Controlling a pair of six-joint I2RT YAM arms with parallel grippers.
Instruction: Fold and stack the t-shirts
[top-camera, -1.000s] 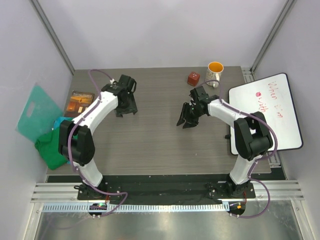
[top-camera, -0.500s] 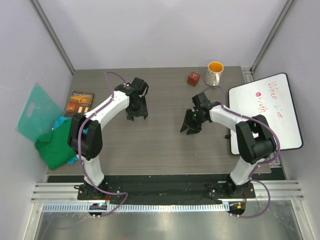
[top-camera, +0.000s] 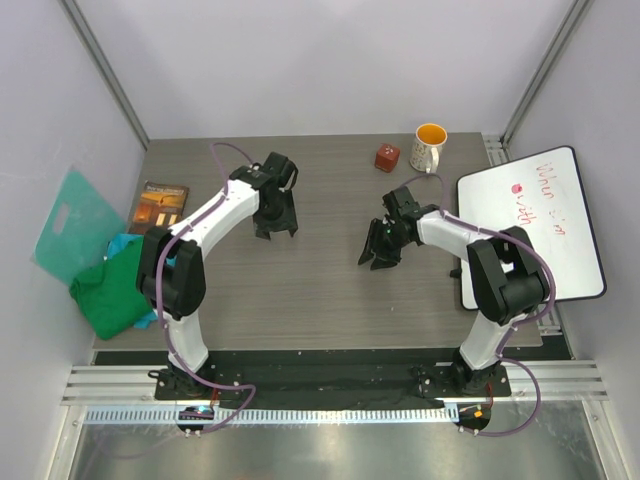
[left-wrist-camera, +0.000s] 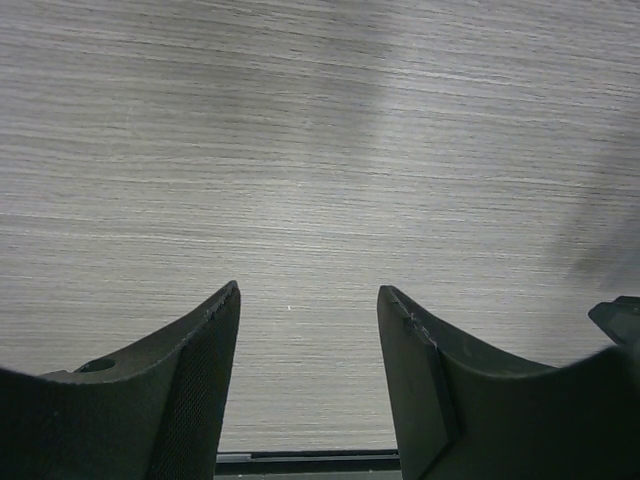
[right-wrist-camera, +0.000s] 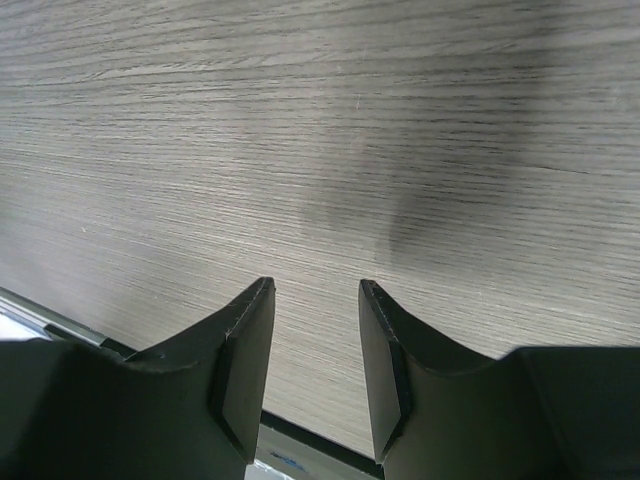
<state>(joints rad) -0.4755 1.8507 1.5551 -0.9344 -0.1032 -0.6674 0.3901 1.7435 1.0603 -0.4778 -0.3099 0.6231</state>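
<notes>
The bright green t-shirt (top-camera: 108, 296) lies crumpled at the table's left edge. The teal-blue t-shirt (top-camera: 126, 244) lies under it and only small parts show. My left gripper (top-camera: 275, 232) is open and empty over bare table at the back centre, far right of the shirts. The left wrist view shows its fingers apart (left-wrist-camera: 308, 296) over wood only. My right gripper (top-camera: 376, 259) is open and empty over the middle right of the table. The right wrist view (right-wrist-camera: 315, 287) also shows only wood between its fingers.
A stiff teal board (top-camera: 72, 225) with a handle hole lies beyond the left edge. A book (top-camera: 164, 205) lies at the back left. A red cube (top-camera: 387, 157) and a white mug (top-camera: 429, 147) stand at the back. A whiteboard (top-camera: 532, 225) lies on the right.
My left gripper has swung right, away from the book and the shirts, then held still. My right gripper has shifted slightly toward the near side. The shirts have not moved.
</notes>
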